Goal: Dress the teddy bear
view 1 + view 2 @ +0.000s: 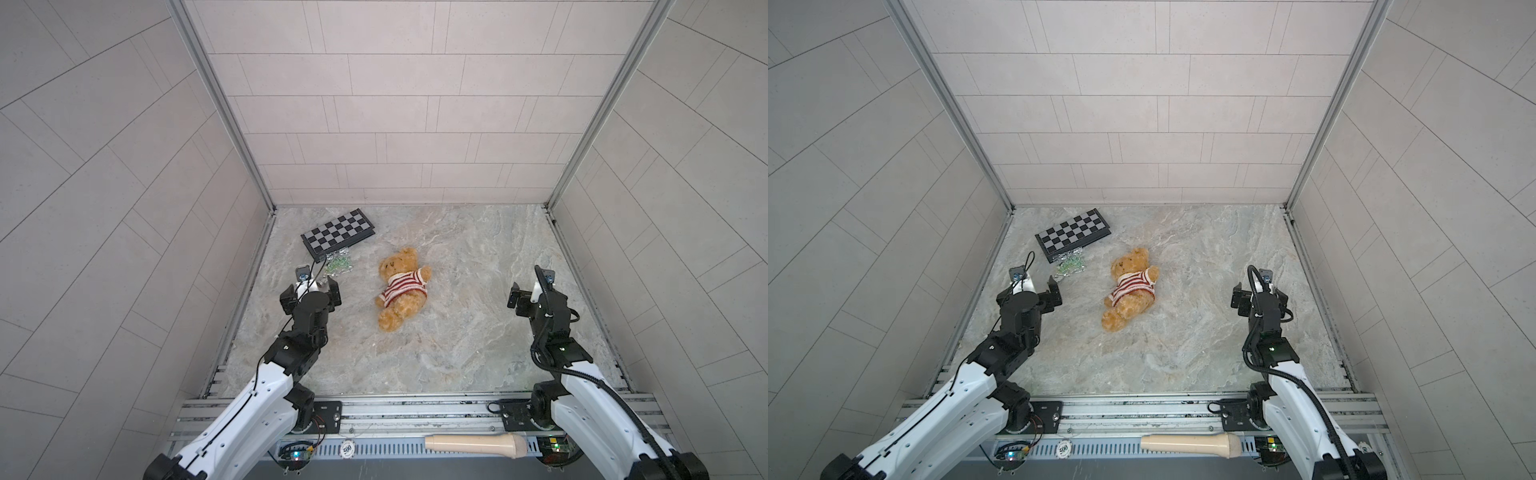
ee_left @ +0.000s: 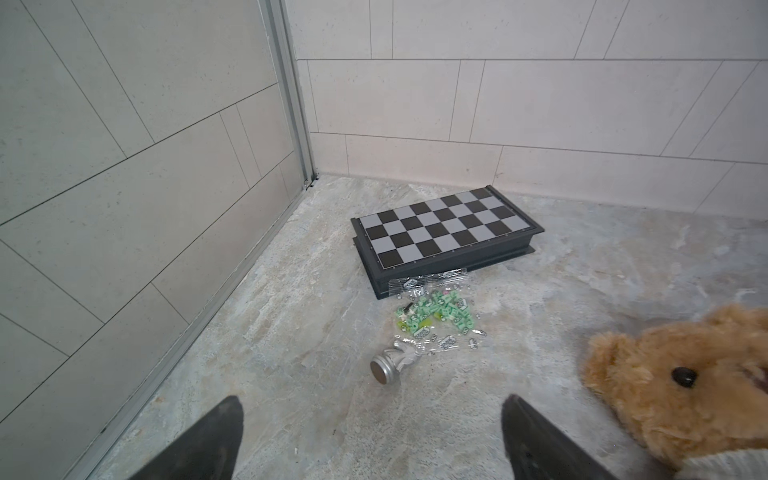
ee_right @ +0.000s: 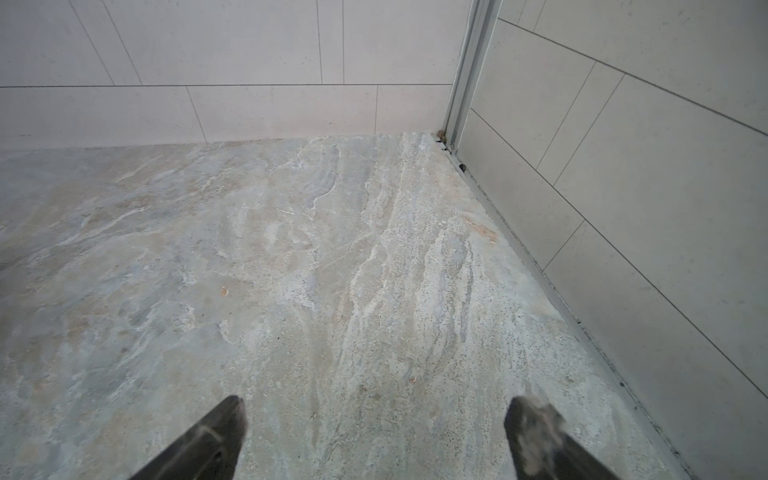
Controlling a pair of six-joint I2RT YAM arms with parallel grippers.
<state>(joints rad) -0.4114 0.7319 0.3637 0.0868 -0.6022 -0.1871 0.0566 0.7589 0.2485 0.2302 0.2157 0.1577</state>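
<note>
The teddy bear (image 1: 399, 264) (image 1: 1133, 262) lies on its back in the middle of the marbled floor, head toward the back wall. It wears a red-and-white striped sweater (image 1: 401, 287) (image 1: 1133, 286) over its torso and arms. My left gripper (image 1: 311, 291) (image 1: 1030, 293) hovers left of the bear, open and empty. In the left wrist view the bear's head (image 2: 685, 386) sits beside the open left gripper (image 2: 372, 401). My right gripper (image 1: 536, 295) (image 1: 1260, 295) (image 3: 376, 400) stands far right of the bear, open over bare floor.
A folded chessboard (image 1: 338, 230) (image 2: 444, 232) lies at the back left, with a clear bag of small green pieces (image 1: 337, 264) (image 2: 436, 316) and a silver chess piece (image 2: 392, 363) in front of it. A microphone (image 1: 476, 445) and a poker chip (image 1: 348, 449) rest on the front rail. Tiled walls enclose three sides.
</note>
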